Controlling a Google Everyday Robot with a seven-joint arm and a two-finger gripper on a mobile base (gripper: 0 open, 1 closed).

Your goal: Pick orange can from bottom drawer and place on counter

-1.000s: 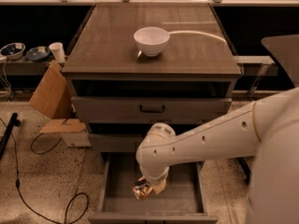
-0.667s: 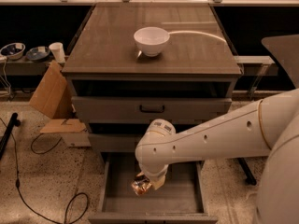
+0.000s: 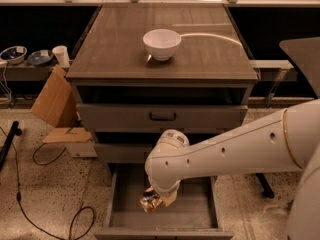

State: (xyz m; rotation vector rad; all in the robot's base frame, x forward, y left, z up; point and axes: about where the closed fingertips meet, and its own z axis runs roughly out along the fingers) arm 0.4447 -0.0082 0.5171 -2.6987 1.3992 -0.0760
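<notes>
The bottom drawer is pulled open at the foot of the cabinet, its grey floor showing. My gripper hangs from the white arm over the drawer's left half and is shut on the orange can, which sits shiny and copper-coloured at the gripper's tip, above the drawer floor. The counter is the grey-brown cabinet top, well above and behind the gripper.
A white bowl stands on the counter near its middle. A grey drawer front with a black handle is closed above the open drawer. Cardboard leans at the left. Black cables lie on the floor.
The gripper with the can has drifted slightly left and risen a little above the drawer floor. The arm's elbow has shifted with it.
</notes>
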